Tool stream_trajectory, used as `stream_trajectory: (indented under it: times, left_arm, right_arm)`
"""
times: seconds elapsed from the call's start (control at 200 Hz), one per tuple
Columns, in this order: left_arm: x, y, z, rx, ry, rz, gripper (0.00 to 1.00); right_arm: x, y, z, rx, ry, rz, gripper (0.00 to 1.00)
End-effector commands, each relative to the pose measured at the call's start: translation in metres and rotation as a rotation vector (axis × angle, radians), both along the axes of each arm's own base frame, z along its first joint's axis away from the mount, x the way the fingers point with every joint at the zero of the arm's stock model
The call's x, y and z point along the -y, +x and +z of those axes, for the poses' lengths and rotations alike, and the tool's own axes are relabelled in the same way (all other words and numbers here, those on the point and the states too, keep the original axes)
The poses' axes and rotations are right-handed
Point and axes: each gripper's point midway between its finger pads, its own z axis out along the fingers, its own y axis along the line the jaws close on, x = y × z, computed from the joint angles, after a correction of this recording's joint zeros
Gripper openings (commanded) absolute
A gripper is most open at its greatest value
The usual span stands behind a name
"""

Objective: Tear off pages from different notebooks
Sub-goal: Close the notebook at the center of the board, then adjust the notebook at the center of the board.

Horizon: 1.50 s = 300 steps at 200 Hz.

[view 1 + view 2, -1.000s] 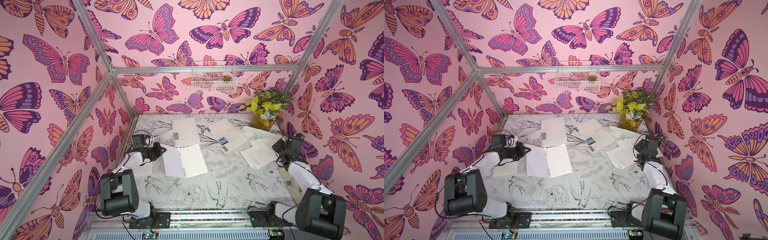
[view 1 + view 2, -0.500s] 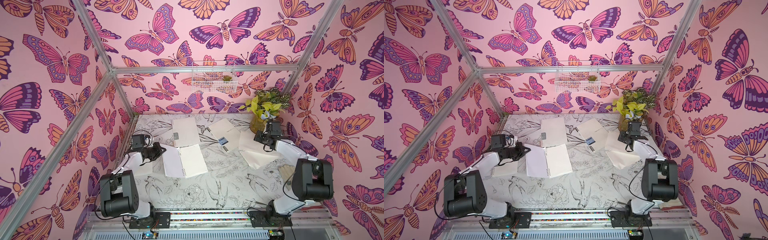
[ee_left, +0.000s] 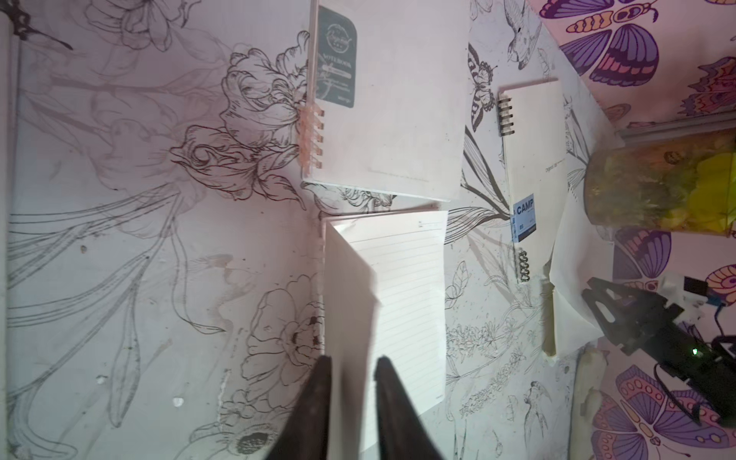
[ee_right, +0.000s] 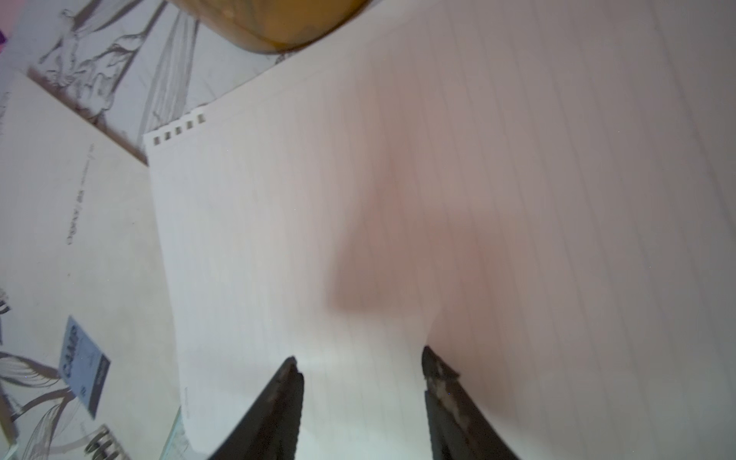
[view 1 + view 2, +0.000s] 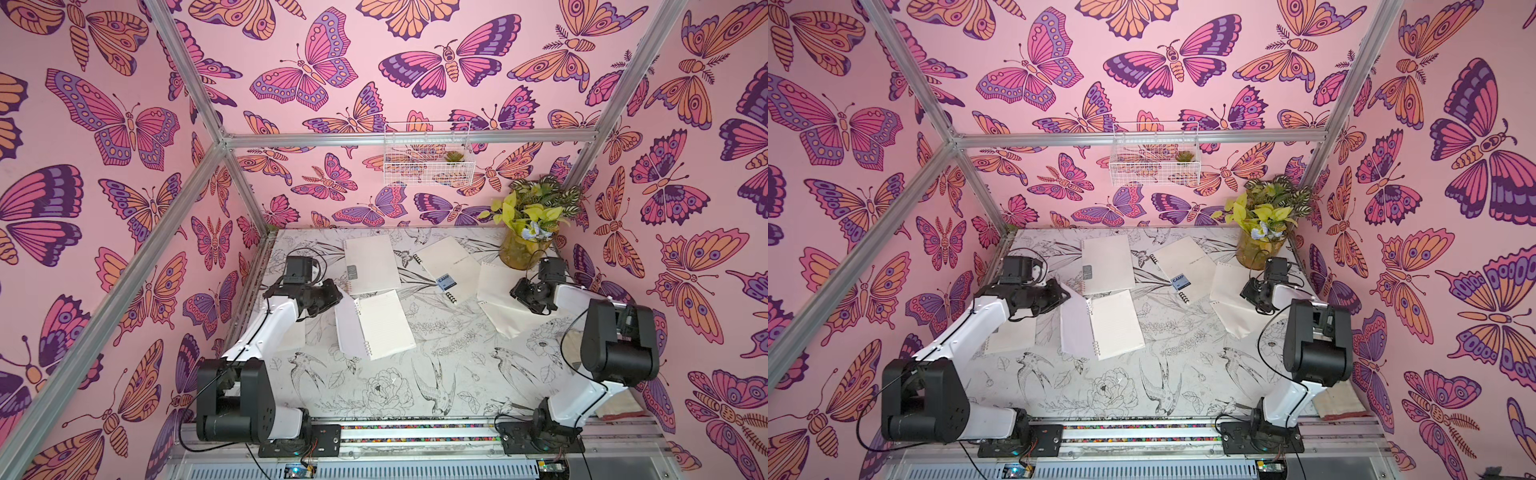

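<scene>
The lifted cream lined page (image 3: 350, 286) of the open white-coiled spiral notebook (image 5: 384, 324) mid-table stands between the left gripper (image 3: 353, 362) jaws, which are narrowly apart and not pinching. Risk imo: it flops back, or a tug drags the unpinned notebook. Meanwhile the right gripper (image 4: 360, 356), jaws half open, hovers over a loose punched cream sheet (image 4: 398, 199) beside the amber glass vase (image 5: 523, 251) and could bump it.

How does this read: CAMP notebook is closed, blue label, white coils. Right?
Wrong on the coils: they are black, as the left wrist view shows. Corrected: the CAMP notebook is closed, blue label, black coils.
</scene>
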Motion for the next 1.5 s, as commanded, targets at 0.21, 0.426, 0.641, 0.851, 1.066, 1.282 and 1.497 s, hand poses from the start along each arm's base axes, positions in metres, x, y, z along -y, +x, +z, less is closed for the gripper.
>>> stream_trajectory:
  times: [0.21,0.426,0.641,0.851,1.066,1.282,1.497]
  left_arm:
    - [0.073,0.011,-0.013,-0.075,0.056,-0.106,0.38]
    - [0.107,0.023,-0.021,-0.078,-0.037,-0.195,1.00]
    - [-0.029,0.018,-0.021,-0.042,0.103,0.113,1.00]
    - [-0.194,-0.015,-0.036,-0.114,0.371,0.578,1.00]
    - [-0.256,-0.025,-0.077,-0.270,0.294,0.665,0.98]
    - [-0.258,-0.009,-0.101,-0.367,0.154,0.519,0.63]
    - [-0.253,-0.016,-0.096,-0.370,0.171,0.515,0.70]
  right_arm:
    - [-0.081,0.000,0.084,0.224,-0.007,0.270,0.53]
    - [-0.114,-0.013,0.127,0.377,-0.051,0.434,0.54]
    - [-0.214,-0.038,0.143,0.542,-0.083,0.764,0.56]
    - [-0.372,-0.086,0.101,0.511,-0.214,1.211,0.56]
    - [-0.456,-0.122,0.041,0.421,-0.290,1.406,0.58]
    - [-0.467,-0.128,0.018,0.394,-0.280,1.422,0.58]
    - [-0.490,-0.140,0.007,0.417,-0.322,1.460,0.59]
